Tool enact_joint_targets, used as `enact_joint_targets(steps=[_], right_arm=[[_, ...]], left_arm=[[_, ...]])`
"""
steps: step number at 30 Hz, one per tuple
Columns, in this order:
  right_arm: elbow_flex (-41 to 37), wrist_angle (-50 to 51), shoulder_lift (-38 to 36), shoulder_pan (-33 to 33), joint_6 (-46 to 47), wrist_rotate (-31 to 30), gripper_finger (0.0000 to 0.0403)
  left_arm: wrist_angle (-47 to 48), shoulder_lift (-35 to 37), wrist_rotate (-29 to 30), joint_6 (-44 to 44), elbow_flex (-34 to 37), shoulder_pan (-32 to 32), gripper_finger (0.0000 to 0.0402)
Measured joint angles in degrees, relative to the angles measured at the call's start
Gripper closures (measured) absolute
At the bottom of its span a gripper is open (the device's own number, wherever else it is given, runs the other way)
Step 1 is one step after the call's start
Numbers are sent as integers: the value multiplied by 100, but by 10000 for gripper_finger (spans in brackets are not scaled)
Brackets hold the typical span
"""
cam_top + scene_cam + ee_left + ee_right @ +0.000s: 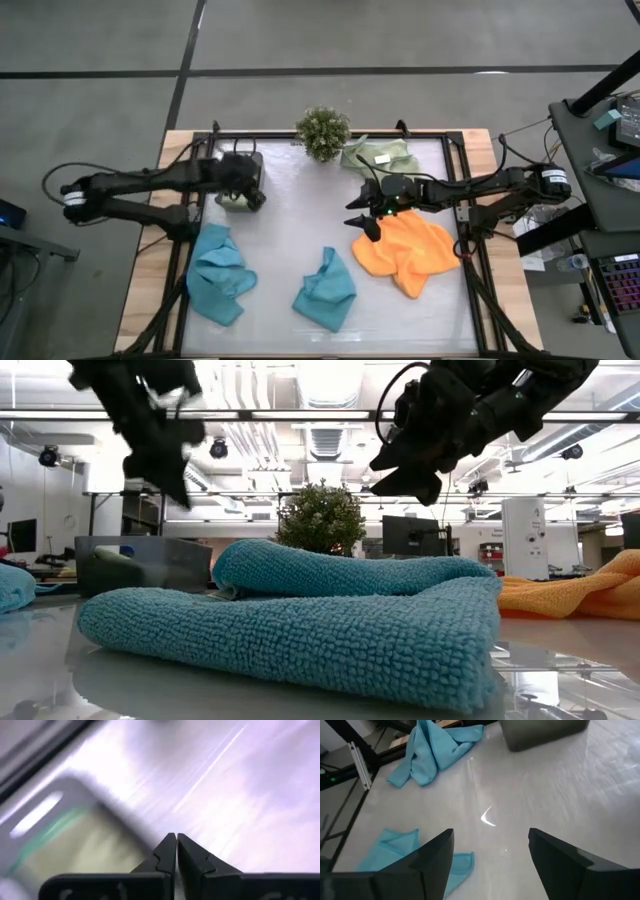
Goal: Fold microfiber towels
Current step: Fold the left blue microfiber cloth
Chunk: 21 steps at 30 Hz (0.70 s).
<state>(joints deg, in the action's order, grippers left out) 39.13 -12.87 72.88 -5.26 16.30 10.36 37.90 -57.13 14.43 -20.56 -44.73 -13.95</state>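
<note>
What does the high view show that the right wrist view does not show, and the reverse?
Only the high view shows the orange towel, the sage-green towel, the plant and the left gripper over the grey tray. Only the right wrist view shows plainly that the right gripper is partly open above bare table. Both show the two teal towels and the tray.

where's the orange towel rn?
High view: the orange towel lies crumpled on the table's right side, directly under the right gripper, with a sage-green towel behind it and a teal towel to its left.
</note>
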Motion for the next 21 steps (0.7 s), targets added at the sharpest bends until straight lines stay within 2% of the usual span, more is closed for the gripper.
enact_joint_targets(steps=[7,11,16,21], right_arm=[[0,22,0,13,361,4,156],[-2,42,0,13,520,4,157],[-4,58,0,13,436,1,156],[-4,12,0,13,369,0,156]], left_arm=[[-1653,118,280,-246,7,1933,400],[-1723,-20,123,-1340,-12,2886,400],[-1478,-225,-1016,-3580,-35,3711,400],[62,-625,-2675,-5267,-102,4220,401]])
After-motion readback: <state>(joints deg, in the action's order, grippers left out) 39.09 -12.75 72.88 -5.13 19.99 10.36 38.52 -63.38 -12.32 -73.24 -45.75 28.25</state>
